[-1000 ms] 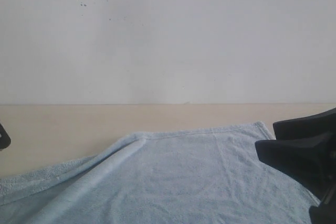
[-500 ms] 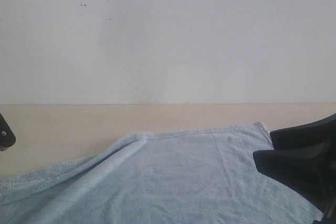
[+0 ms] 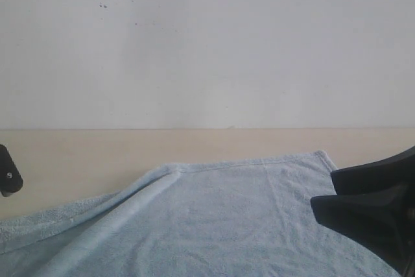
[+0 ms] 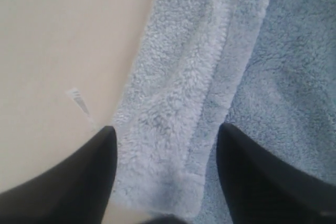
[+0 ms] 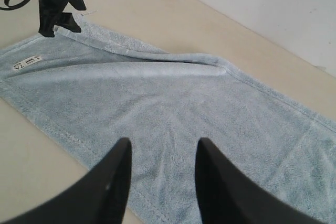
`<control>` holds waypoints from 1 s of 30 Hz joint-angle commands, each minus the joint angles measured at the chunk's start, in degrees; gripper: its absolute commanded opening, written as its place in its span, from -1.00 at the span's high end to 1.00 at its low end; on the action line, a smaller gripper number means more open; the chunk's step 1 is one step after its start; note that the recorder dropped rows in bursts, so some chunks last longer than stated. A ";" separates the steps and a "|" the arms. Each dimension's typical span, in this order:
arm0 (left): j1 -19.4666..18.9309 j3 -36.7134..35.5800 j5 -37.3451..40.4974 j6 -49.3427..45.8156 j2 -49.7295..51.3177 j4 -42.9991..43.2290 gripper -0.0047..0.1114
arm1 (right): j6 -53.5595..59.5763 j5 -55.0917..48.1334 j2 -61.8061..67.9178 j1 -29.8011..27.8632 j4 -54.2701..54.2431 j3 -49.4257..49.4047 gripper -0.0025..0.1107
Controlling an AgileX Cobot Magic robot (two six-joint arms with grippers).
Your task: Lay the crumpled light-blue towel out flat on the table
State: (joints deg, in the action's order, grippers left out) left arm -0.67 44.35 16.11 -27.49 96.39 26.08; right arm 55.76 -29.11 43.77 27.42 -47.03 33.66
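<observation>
Background: a plain white wall (image 3: 207, 43), met by a light-beige surface (image 3: 194, 144). Entered first, the towel (image 3: 227, 218): light-blue terry, laid on the surface toward the near side and largely flattened. One raised fold is seen along its left part, where an edge strip is doubled over the main cloth. Entered with it, a white label (image 5: 29, 62), sewn near one hemmed end. Entered next, the left gripper (image 4: 166, 132): black, positioned over the doubled strip at the left end. Its jaws are spread, one tip beside the hem over bare surface, the other over cloth, and nothing is pinched. Entered last, the right gripper (image 5: 164, 142): black, held above the right part of the cloth. Its jaws are spread, with only flat terry seen between them, and no contact can be made out.
</observation>
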 commanded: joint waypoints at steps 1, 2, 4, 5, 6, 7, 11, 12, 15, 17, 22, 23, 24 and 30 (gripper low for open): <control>-0.18 0.13 -1.83 0.00 2.29 -0.59 -0.02 | 0.30 -0.20 -0.27 -0.07 -0.26 -0.05 0.27; -0.18 0.13 -2.65 0.00 2.44 -0.59 -0.02 | 0.30 -0.20 -0.27 -0.07 -0.26 -0.05 0.27; -0.30 0.13 -3.31 -0.13 3.00 -0.20 -0.02 | 0.30 -0.20 -0.27 -0.07 -0.26 -0.05 0.27; -0.40 0.13 -3.46 -0.29 3.30 0.59 -0.02 | 0.30 -0.20 -0.27 -0.07 -0.26 -0.05 0.27; -0.41 0.13 -3.58 -0.39 3.64 0.82 -0.02 | 0.30 -0.04 -0.27 -0.07 -0.26 -0.05 0.27; -0.41 0.21 -3.67 -0.39 4.12 0.94 -0.02 | 0.30 0.12 -0.27 -0.07 -0.26 -0.05 0.27; -0.41 0.21 -3.90 -0.39 6.18 1.58 -0.01 | 0.30 0.24 -0.27 -0.07 -0.26 -0.05 0.27; -0.41 0.21 -3.90 -0.39 6.65 1.70 0.00 | 0.30 0.24 -0.27 -0.07 -0.26 -0.05 0.27; -0.41 0.21 -4.13 -0.39 7.38 2.00 0.10 | 0.30 0.24 -0.27 -0.07 -0.26 -0.05 0.27; -0.41 0.31 -4.35 -0.39 7.38 2.38 0.27 | 0.30 0.24 -0.27 -0.07 -0.26 -0.05 0.27; -0.41 1.06 -3.95 -0.39 7.38 3.28 0.85 | 0.30 0.24 -0.27 -0.07 -0.26 -0.05 0.27; -0.41 1.06 -3.95 -0.39 7.38 3.28 0.85 | 0.30 0.24 -0.27 -0.07 -0.26 -0.05 0.27; -0.41 1.06 -4.20 -0.39 7.38 3.28 0.85 | 0.30 0.24 -0.27 -0.07 -0.26 -0.05 0.27; -0.41 1.18 -4.66 -0.39 7.12 3.28 0.85 | 0.19 0.24 -0.27 -0.07 -0.37 -0.05 0.27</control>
State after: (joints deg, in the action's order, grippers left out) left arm -0.87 45.17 12.54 -27.76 103.71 29.11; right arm 55.86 -29.11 43.77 27.42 -47.03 33.66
